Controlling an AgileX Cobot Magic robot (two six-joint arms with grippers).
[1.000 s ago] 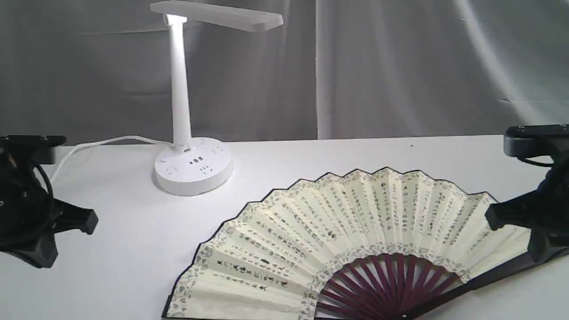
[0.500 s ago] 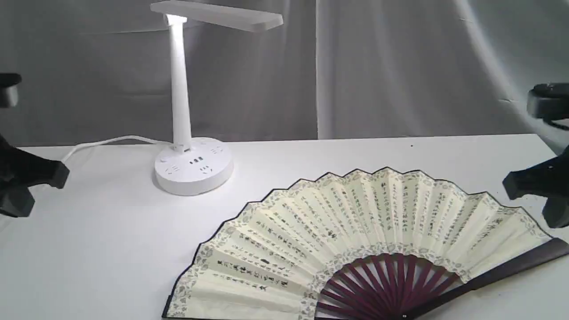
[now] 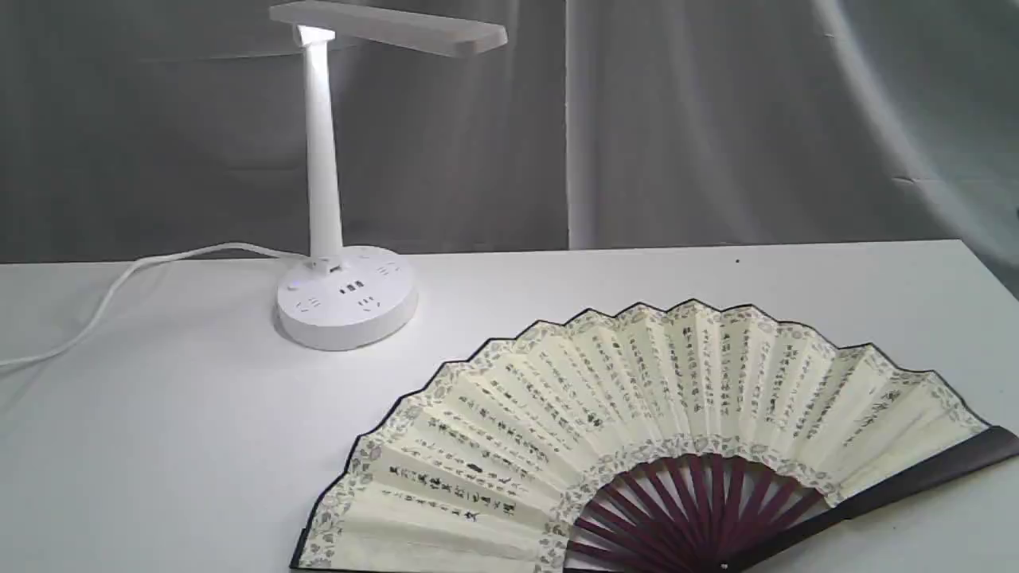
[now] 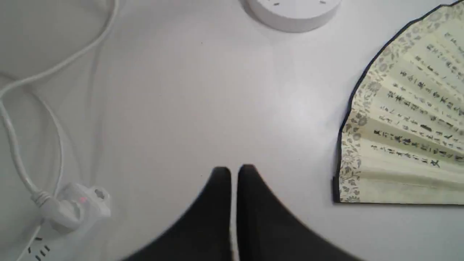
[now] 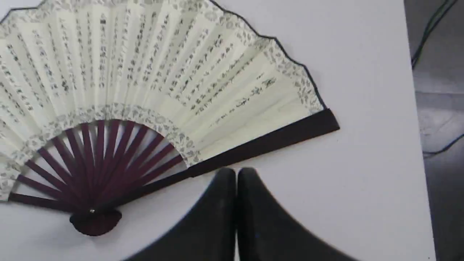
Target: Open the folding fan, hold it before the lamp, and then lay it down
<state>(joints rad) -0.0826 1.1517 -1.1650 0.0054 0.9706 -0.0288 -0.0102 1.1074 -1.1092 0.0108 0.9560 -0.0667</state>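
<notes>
Left gripper [image 4: 234, 169] hangs over the bare white table [image 4: 181, 90], its black fingers drawn almost together with only a thin slit between them, and grips nothing. Its wrist camera catches one end of the folding fan [image 4: 406, 119]: cream pleats, black calligraphy columns and a patterned grey border. It alone shows the white cord [image 4: 21, 156] looping to a plug in a socket strip [image 4: 72, 208]. Only the rim of the lamp [image 4: 293, 14] base shows in it.

Right gripper [image 5: 236, 170] is likewise closed and empty, fingers touching, poised just beside the dark guard [image 5: 268, 141] but clear of it. This camera alone shows the whole rounded pivot head [image 5: 95, 221], with the maroon ribs [image 5: 98, 159] radiating from it, and the table's edge with dark floor [image 5: 438, 108] beyond.

Seen from the exterior camera, which takes in neither gripper, the fan lies fully spread and flat on the table, at about 4 o'clock from the lamp base and well apart from it. Its pivot sits at the 6 o'clock edge of the frame and its scalloped arc faces 12 o'clock, toward the grey curtain [image 3: 716, 119]. Its long axis runs roughly 9 to 3 o'clock: one end reaches toward 9, while the guard angles toward 2. Only here does the lamp stand whole, upright, its flat head lit at 11 o'clock.
</notes>
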